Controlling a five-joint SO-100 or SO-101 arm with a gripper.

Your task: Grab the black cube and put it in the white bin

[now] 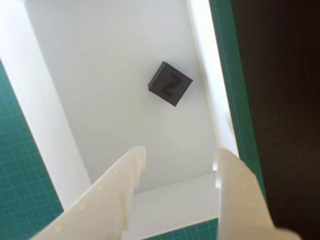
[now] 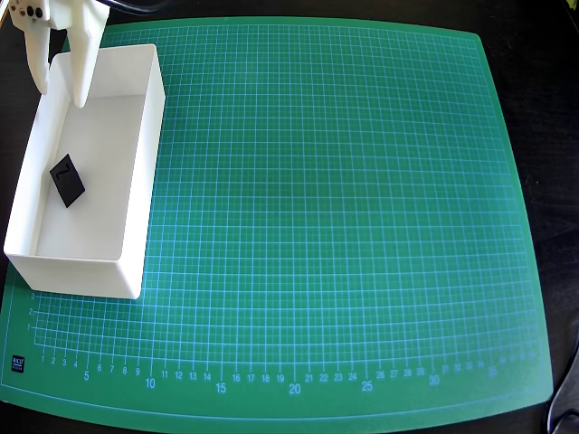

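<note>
The black cube (image 1: 170, 84) (image 2: 67, 179) lies on the floor of the white bin (image 1: 45, 125) (image 2: 136, 190), tilted, with a letter Z embossed on its upper face. In the overhead view the bin stands at the left edge of the green mat and the cube rests near its left wall. My gripper (image 1: 180, 157) (image 2: 60, 94) hovers over the bin's far end, open, with nothing between its white fingers (image 1: 117, 187). The cube lies apart from the fingertips, further down the bin.
A green cutting mat (image 2: 326, 226) with a white grid covers the table. A dark table surface (image 1: 285, 100) runs along the mat's edge beside the bin. The bin's tall thin walls stand below the gripper's fingertips.
</note>
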